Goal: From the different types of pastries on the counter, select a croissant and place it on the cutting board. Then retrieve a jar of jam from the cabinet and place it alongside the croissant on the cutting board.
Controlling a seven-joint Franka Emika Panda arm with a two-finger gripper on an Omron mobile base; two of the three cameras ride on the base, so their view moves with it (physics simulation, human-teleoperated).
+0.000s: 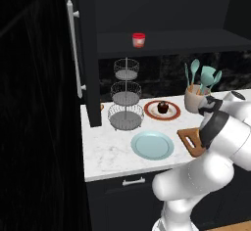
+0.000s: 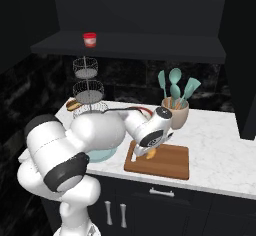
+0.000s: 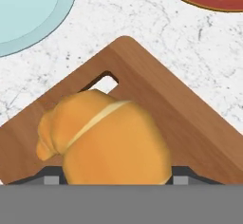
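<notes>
The golden-brown croissant point(image 3: 109, 142) sits between my gripper's fingers and hides their tips. In the right base view my gripper point(image 2: 150, 152) points down over the left end of the wooden cutting board point(image 2: 172, 162), shut on the croissant point(image 2: 151, 154), which is at or just above the board's surface near the slot handle point(image 3: 102, 81). The jar of jam point(image 1: 138, 40) with its red lid stands on the dark shelf point(image 1: 171, 41) of the open black cabinet point(image 1: 90, 54). The dark chocolate pastry point(image 1: 163, 108) rests on a red-rimmed plate point(image 1: 174, 113) on the marble counter point(image 1: 108, 151).
A round light-blue plate point(image 1: 152, 145) lies left of the board. A three-tier wire basket point(image 1: 126, 98) stands at the back. A beige crock of teal utensils point(image 2: 176, 112) is just behind the board. The open cabinet door with its silver handle point(image 1: 74, 49) juts out at left.
</notes>
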